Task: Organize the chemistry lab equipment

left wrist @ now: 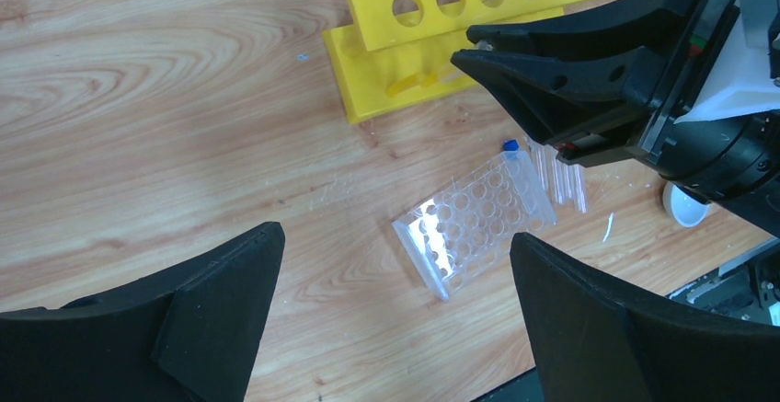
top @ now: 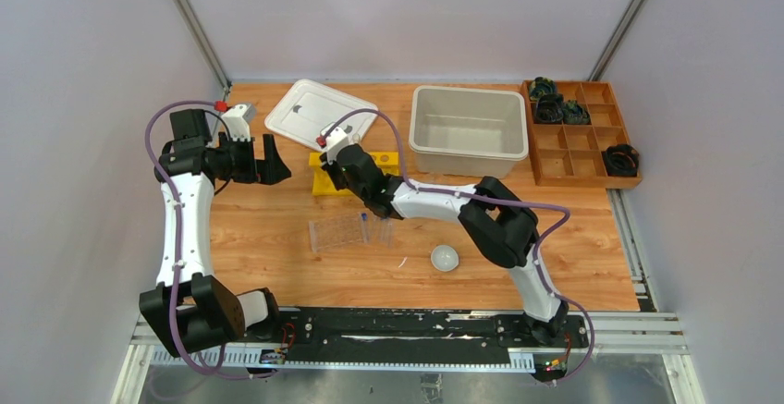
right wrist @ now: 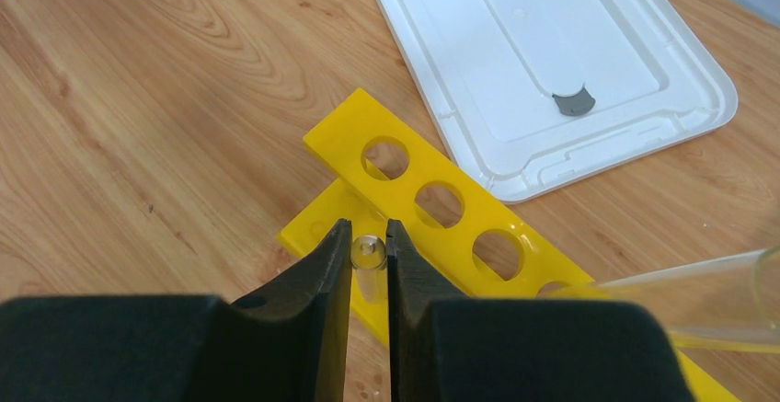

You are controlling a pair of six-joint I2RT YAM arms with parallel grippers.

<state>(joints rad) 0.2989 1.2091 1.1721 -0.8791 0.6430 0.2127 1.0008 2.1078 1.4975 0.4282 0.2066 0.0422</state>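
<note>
The right gripper (right wrist: 368, 236), narrowed, pinches a small clear glass tube (right wrist: 368, 253) over the yellow rack (right wrist: 412, 181), with the white lid (right wrist: 552, 43) at 11 o'clock; the left gripper (top: 275, 160) hangs wide open at the rack's 9 o'clock

Left gripper (left wrist: 394, 241) aloft, fingers spread wide, right gripper (right wrist: 368, 229) narrowed, small clear tube (right wrist: 369, 257) pinched between fingertips.
</note>
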